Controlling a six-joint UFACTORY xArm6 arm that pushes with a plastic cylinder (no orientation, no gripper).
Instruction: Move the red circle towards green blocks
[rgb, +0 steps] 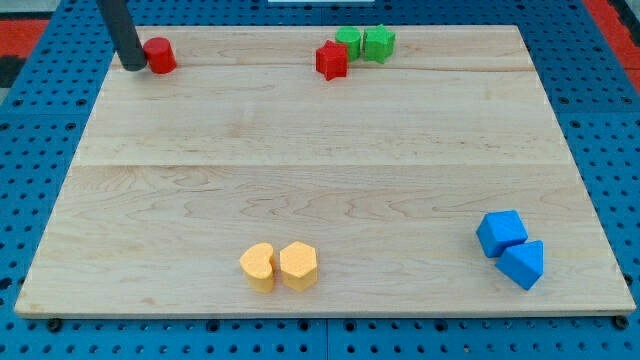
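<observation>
The red circle (159, 55) is a short red cylinder near the view's top left corner of the wooden board (320, 170). My tip (132, 66) stands just left of it, touching or nearly touching its left side. Two green blocks sit together at the view's top centre: a green block (348, 41) and a green star-like block (379, 42) to its right. A red star-shaped block (331, 60) rests against the lower left of the green pair.
Two yellow blocks, a rounded one (258, 266) and a hexagon (298, 265), sit side by side near the view's bottom centre. A blue cube (500, 232) and a blue triangle (522, 264) sit at the bottom right. Blue perforated table surrounds the board.
</observation>
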